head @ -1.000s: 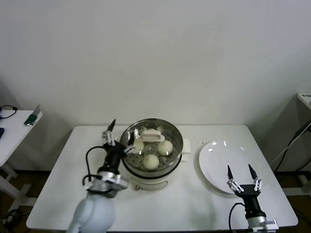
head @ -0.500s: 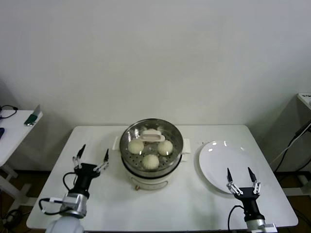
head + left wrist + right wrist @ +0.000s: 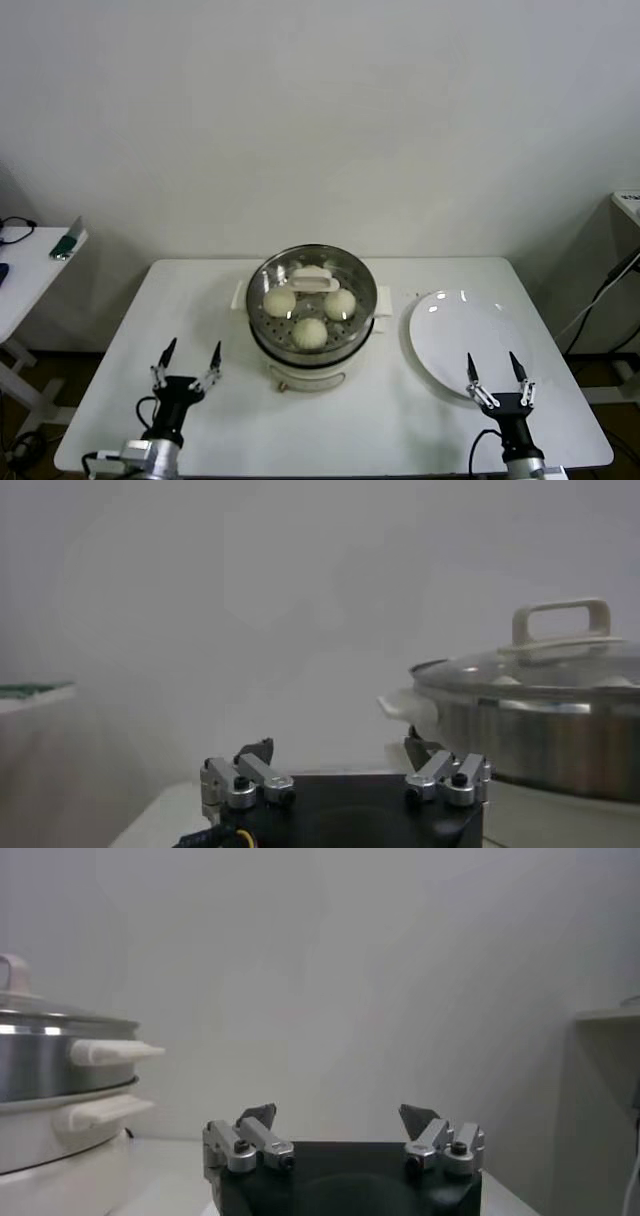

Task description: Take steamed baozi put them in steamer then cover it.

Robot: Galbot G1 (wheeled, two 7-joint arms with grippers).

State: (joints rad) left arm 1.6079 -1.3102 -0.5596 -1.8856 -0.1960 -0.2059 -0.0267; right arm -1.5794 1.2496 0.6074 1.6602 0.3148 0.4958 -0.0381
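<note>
Steamer (image 3: pixel 312 310) sat center of the head view on the white table (image 3: pixel 120 330), steel pot on a white base w/ side handles. Glass lid (image 3: pixel 312 285) w/ white handle was on top, covering it. Thru the lid, three steamed baozi (image 3: pixel 311 334) were clear on the perforated tray: one toward the frame's bottom, two above it left & right; a 4th was mostly hidden behind the lid handle, can't confirm it.

Left end effector (image 3: pixel 187 357) was at lower left of the head view, over the table's near edge, well apart from the steamer, fingers spread wide, released, holding nothing. Left wrist view showed its two fingers (image 3: pixel 247 780) apart w/ nothing btwn them, steamer & lid handle off at that frame's right.

Right end effector (image 3: pixel 496 373) was at lower right of the head view, near the table's front edge, just below the white plate (image 3: pixel 460 340) in frame, also released, fingers wide, nothing gripped. Right wrist view: fingers (image 3: pixel 440 1141) apart, steamer side handles at that frame's left edge.

Plate lay right of the steamer, near but not touching. A second small table (image 3: pixel 25 270) showed at far left edge w/ a green-ish item on it, too small to ID.
</note>
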